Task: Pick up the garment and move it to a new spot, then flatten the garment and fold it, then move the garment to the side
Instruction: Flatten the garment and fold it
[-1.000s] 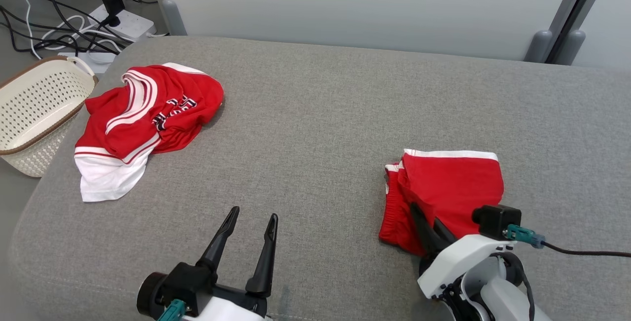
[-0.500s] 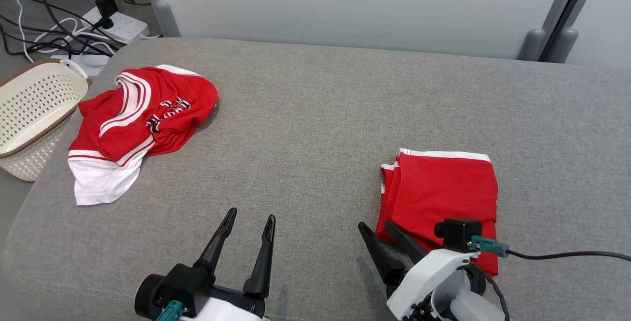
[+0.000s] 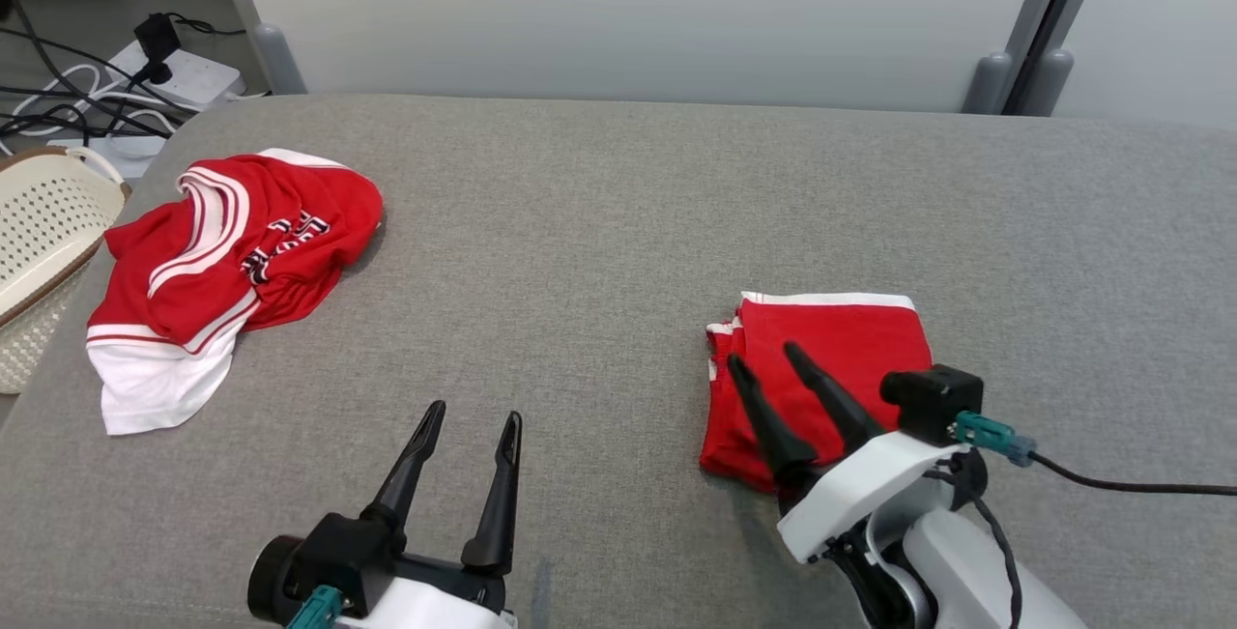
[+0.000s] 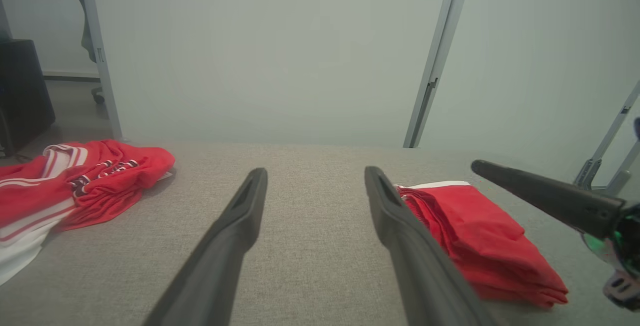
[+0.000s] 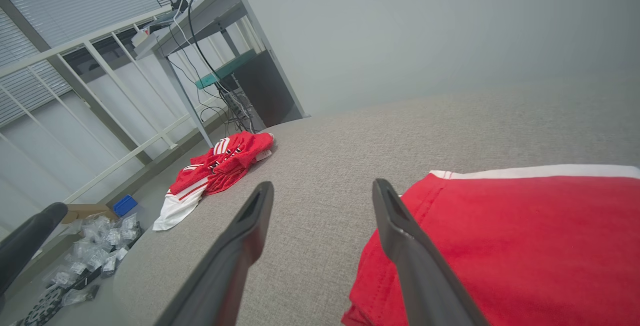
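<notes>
Lying folded into a neat rectangle, the red shorts (image 3: 821, 358), with a white strip along their far edge, rest on the right half of a grey fabric-covered tabletop (image 3: 599, 223), toward its near side. The right end effector (image 3: 763, 357) hangs just above the near left corner of the shorts, its two dark fingers spread wide and holding nothing. A second ago those fingers were pinched together on the near edge of the shorts. They have since let go and lifted off the cloth, and the shorts have kept their folded shape. Seen from the left wrist, one of those fingers stands clear in the air above the red fabric.

The left end effector (image 3: 474, 414) hovers over bare tabletop near the front middle, also wide and empty, well apart from the shorts. Far to the left lies a crumpled red and white jersey (image 3: 222, 243), and past the tabletop's left edge sits a cream basket (image 3: 39, 243).

The release suggests that the last step, setting the folded garment aside, is done or nearly done. The jersey looks unfolded and may be next.
</notes>
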You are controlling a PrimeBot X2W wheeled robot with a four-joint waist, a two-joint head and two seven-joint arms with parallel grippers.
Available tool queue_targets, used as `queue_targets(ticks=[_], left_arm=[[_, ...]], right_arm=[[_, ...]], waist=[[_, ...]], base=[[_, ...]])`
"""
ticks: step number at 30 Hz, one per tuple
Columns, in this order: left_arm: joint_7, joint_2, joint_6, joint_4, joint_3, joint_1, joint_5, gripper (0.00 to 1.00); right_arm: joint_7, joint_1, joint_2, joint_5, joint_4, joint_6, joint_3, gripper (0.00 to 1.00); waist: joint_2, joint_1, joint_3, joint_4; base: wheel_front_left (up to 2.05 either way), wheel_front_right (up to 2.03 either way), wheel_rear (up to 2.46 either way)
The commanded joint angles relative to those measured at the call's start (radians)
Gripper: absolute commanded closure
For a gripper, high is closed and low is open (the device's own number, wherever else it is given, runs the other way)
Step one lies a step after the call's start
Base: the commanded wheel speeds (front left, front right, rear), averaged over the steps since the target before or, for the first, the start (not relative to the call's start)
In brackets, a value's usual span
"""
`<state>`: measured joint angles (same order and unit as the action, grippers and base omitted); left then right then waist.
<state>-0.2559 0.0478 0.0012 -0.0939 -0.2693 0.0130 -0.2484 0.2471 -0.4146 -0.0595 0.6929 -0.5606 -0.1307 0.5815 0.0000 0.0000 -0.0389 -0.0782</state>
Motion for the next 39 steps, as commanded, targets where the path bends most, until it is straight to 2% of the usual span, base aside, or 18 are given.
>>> queue_targets(ticks=[1,5,10,22,30,39], left_arm=[[-0.006,0.002,0.009,0.031,0.038,-0.023,-0.012,0.00],[-0.006,0.002,0.016,0.032,0.057,-0.025,-0.047,0.00],[-0.006,0.002,0.022,0.025,0.090,-0.019,-0.089,0.00],[-0.006,0.002,-0.018,-0.002,0.155,-0.005,-0.070,0.00],[-0.006,0.002,-0.032,-0.020,0.156,0.031,-0.058,0.00],[-0.006,0.002,-0.039,-0.025,0.140,0.061,-0.044,0.00]], right_arm=[[0.014,-0.017,0.009,-0.031,0.031,0.000,-0.007,0.00],[0.014,-0.002,0.004,-0.135,0.066,0.000,-0.088,0.00],[0.014,0.051,-0.010,-0.207,0.110,0.000,-0.178,0.00],[0.015,0.231,-0.039,-0.295,0.264,0.000,-0.364,0.00],[0.015,0.346,-0.040,-0.320,0.334,0.000,-0.410,0.00],[0.015,0.417,-0.038,-0.319,0.341,0.000,-0.416,0.00]], waist=[[0.0000,0.0000,0.000,0.010],[0.0000,0.0000,0.005,0.036],[0.0000,0.0000,0.030,0.064],[0.0000,0.0000,0.051,0.101],[0.0000,0.0000,0.085,0.106],[0.0000,0.0000,0.108,0.104]], base=[[0.00,0.00,0.00],[0.00,0.00,0.00],[0.00,0.00,0.00],[0.00,0.00,0.00],[0.00,0.00,0.00],[0.00,0.00,0.00]])
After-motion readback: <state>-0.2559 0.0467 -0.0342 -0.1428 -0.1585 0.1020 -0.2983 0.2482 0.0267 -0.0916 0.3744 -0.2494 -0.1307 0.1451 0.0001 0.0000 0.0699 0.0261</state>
